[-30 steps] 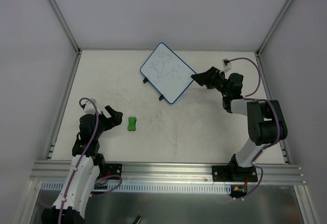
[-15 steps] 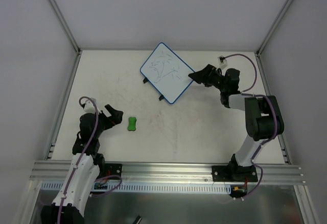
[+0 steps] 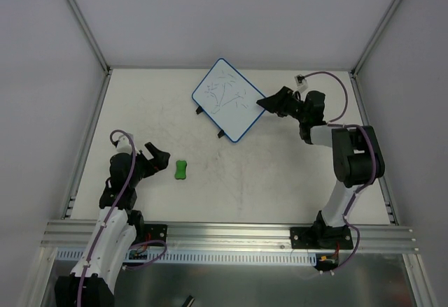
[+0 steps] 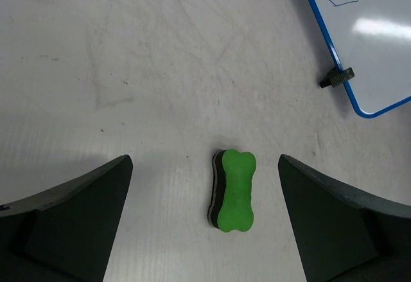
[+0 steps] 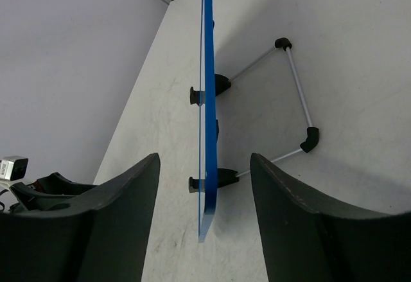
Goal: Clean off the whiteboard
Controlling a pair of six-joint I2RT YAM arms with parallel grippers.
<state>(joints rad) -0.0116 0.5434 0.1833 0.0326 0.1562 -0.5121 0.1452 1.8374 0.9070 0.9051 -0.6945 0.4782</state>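
White-walled cell, scuffed white table (image 3: 280,174). The whiteboard (image 3: 227,101) sits near the table's back edge, propped on a wire stand (image 5: 297,86), its dark scribbles not yet wiped. The right gripper (image 3: 264,104) is at the board's right corner, jaws wide, the blue edge between them, nothing clamped. The left gripper (image 3: 158,154) is well apart from the board on its near-left side, jaws wide and empty. The green eraser (image 3: 181,170) lies just ahead of it, toward the board. Risk: closing off-centre on the thin edge could shove or tip the propped board. A glancing finger may skid the light eraser.
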